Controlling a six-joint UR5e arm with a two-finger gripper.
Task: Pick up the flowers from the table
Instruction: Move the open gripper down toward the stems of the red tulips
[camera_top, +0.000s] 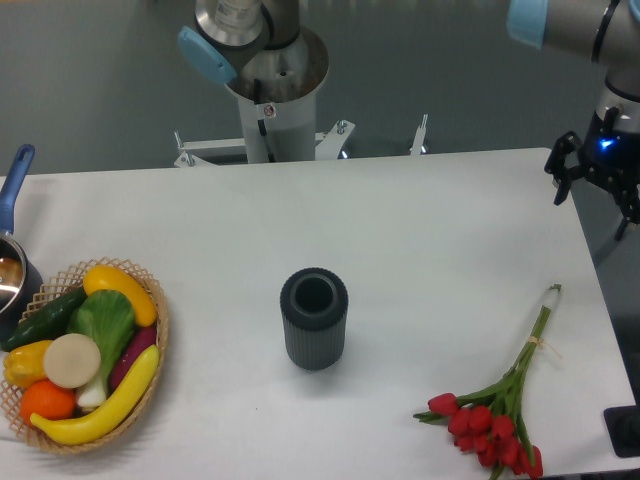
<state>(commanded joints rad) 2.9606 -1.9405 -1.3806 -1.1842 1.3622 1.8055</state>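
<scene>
One bunch of red tulip flowers (492, 430) with thin green stems lies at near right of the flat white matte table (420, 230). One woven basket of toy vegetables (85, 355) near left. One dark ribbed cylindrical vase (314, 318) upright at centre. Black two-finger gripper (596, 195) hangs spread and unloaded past the far right edge. Grey floor behind.

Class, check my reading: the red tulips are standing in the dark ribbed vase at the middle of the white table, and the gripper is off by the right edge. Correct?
Not quite. The camera view shows the flowers lying flat on the table, apart from the empty vase. The gripper is indeed by the right edge.
</scene>
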